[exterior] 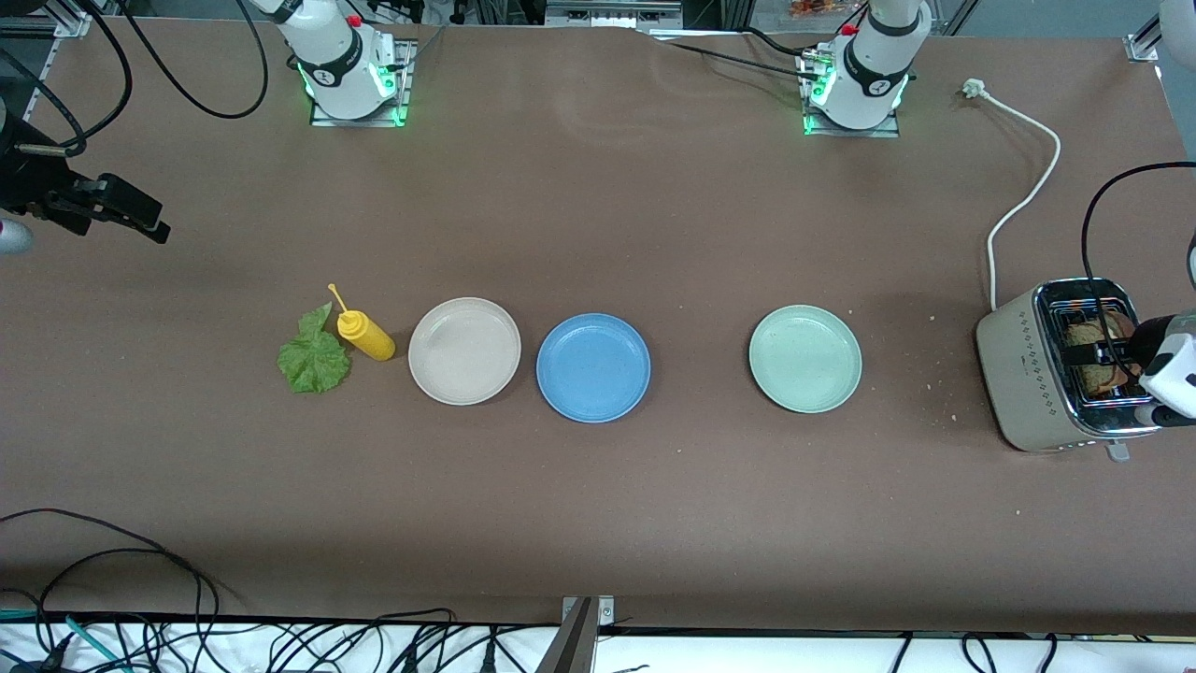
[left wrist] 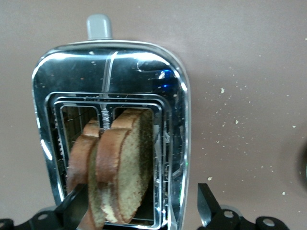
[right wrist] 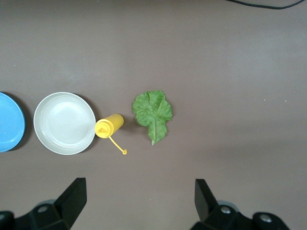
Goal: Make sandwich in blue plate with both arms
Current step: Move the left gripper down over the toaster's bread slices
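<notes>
Two brown bread slices (left wrist: 122, 163) (exterior: 1087, 335) stand upright in the slots of a chrome-topped toaster (exterior: 1018, 365) (left wrist: 115, 62) at the left arm's end of the table. My left gripper (left wrist: 141, 206) (exterior: 1112, 360) hangs open just over the toaster, its fingers astride the slices without touching them. The blue plate (exterior: 593, 367) (right wrist: 8, 122) lies bare mid-table. A green lettuce leaf (exterior: 315, 358) (right wrist: 152, 114) lies flat toward the right arm's end. My right gripper (right wrist: 139, 199) (exterior: 140, 217) waits open, high over the table past the leaf, holding nothing.
A beige plate (exterior: 464, 351) (right wrist: 64, 123) and a yellow squeeze bottle (exterior: 365, 335) (right wrist: 108, 126) lying on its side sit between the leaf and the blue plate. A pale green plate (exterior: 804, 359) lies between the blue plate and the toaster. A white power cord (exterior: 1028, 196) trails from the toaster.
</notes>
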Controlling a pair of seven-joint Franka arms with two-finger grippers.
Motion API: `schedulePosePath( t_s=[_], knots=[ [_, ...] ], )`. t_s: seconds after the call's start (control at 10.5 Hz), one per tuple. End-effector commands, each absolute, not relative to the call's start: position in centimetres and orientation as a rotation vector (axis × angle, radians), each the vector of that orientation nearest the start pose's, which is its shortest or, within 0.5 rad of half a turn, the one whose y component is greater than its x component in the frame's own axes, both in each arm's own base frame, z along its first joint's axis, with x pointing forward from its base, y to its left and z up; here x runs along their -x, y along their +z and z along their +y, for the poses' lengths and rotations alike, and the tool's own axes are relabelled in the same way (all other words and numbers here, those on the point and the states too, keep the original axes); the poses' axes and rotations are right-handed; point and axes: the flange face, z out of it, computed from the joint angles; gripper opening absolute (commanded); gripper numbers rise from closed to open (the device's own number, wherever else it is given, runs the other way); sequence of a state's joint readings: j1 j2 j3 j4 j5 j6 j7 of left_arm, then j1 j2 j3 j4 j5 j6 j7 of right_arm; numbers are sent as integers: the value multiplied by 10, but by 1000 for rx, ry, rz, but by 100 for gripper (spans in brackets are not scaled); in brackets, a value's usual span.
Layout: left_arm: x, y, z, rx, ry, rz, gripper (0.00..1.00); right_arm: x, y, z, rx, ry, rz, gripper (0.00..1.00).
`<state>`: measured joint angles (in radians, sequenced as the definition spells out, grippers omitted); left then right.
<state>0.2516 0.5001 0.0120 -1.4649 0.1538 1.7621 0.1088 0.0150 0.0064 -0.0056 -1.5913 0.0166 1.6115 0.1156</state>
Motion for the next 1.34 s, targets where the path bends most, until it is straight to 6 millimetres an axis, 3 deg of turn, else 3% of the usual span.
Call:
schedulePosePath(
  t_s=[0.0,0.86,1.24],
  knots=[
    [-647,381,203,2987,358,-130,100,-560,621,5,3120,-13,161,100],
    [-652,377,189,2981,360,-145,100,-560,621,4,3120,-13,163,100],
    [-653,361,188,2982,394,-142,100,-560,621,4,3120,-13,163,100]
  ],
)
